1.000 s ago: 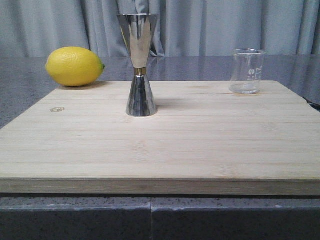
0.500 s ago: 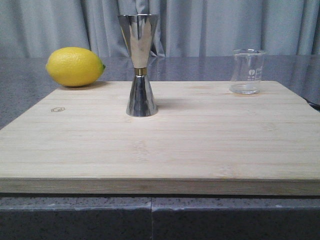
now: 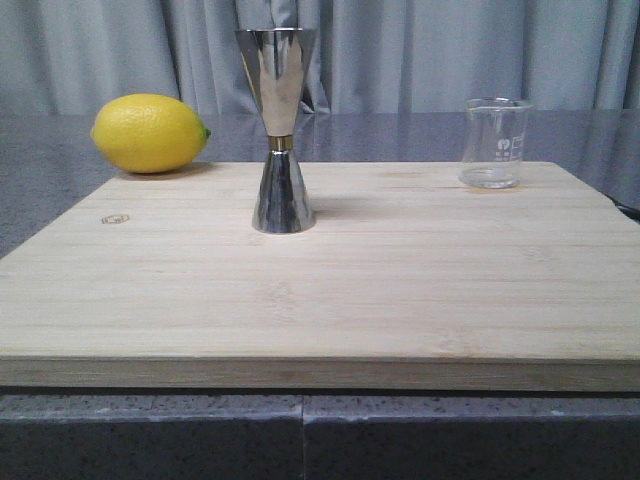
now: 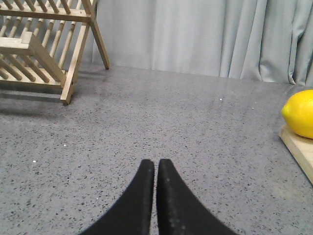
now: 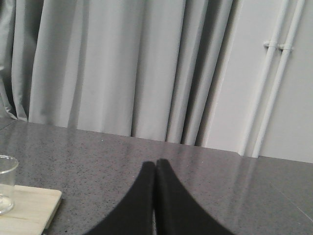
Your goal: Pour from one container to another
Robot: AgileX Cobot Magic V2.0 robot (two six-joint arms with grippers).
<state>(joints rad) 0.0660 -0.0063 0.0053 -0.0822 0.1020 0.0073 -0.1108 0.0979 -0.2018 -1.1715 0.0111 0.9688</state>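
Note:
A small clear glass beaker [image 3: 494,143] with white markings stands upright at the far right of the wooden board [image 3: 330,290]; its edge also shows in the right wrist view [image 5: 6,183]. The tall steel hourglass jigger [image 3: 279,130] with a gold band at its waist stands upright near the board's middle. Neither arm shows in the front view. My left gripper [image 4: 156,163] is shut with nothing in it, over the grey counter to the left of the board. My right gripper [image 5: 156,162] is also shut on nothing, over the counter to the right of the beaker.
A yellow lemon [image 3: 150,132] lies on the board's far left corner, also visible as the lemon [image 4: 299,113] in the left wrist view. A wooden dish rack [image 4: 44,44] stands on the grey speckled counter [image 4: 146,122] farther left. Grey curtains hang behind.

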